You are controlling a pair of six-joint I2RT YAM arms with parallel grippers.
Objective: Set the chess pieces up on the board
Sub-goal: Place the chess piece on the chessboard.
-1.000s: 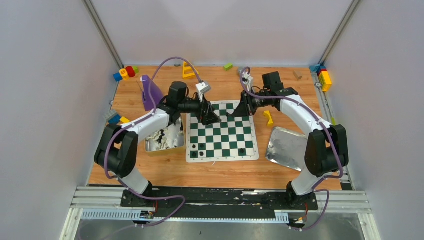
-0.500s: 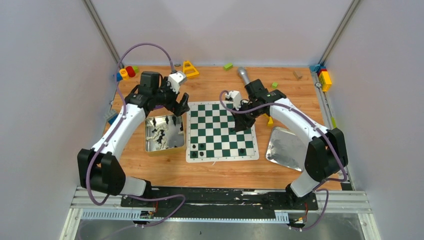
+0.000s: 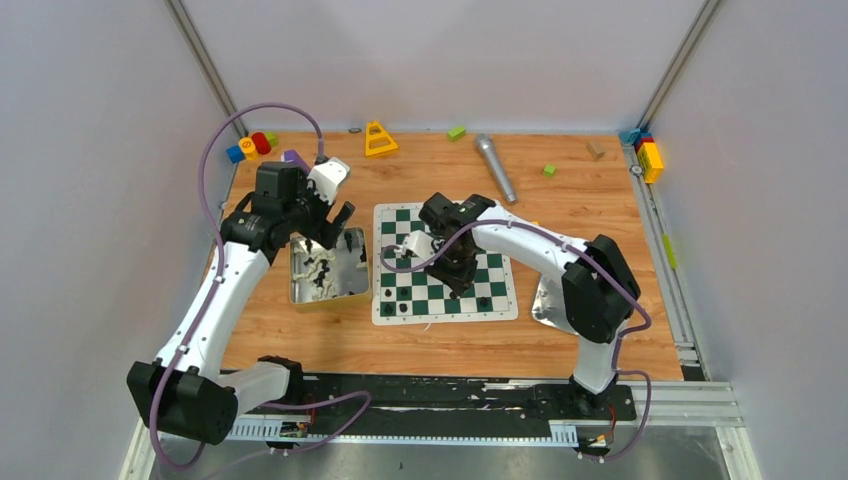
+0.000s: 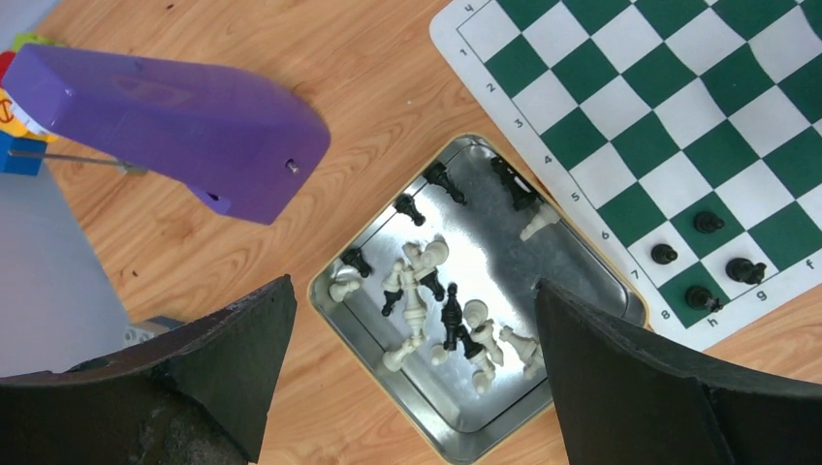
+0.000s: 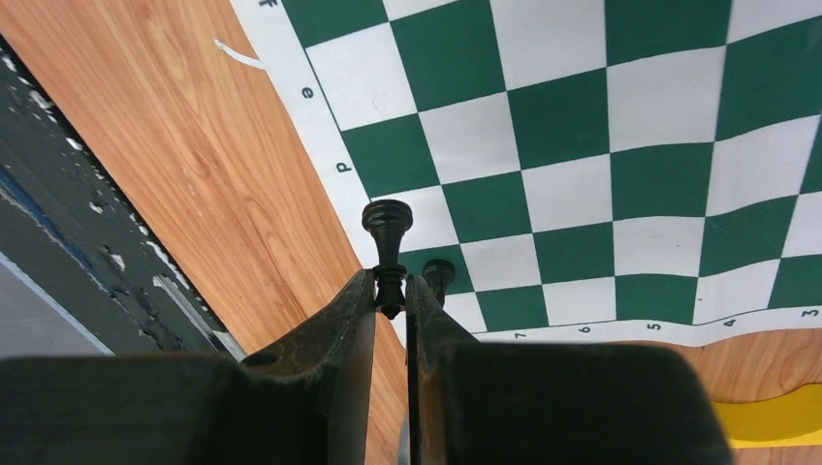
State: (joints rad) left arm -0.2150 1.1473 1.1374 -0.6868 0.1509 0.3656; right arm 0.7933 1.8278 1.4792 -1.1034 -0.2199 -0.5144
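Holding a black chess piece by its neck, the right end effector is clamped tight on it, just above the near edge of the board. I think it keeps the piece upright so it can stand it on a square in the near row. A few black pieces stand at the board's near left corner.

Left of the board sits a metal tin with more pieces heaped inside. The left end effector hangs over the tin with its fingers wide apart, holding nothing, likely ready to pick one.

Beyond the board lie a grey stick and toy blocks.
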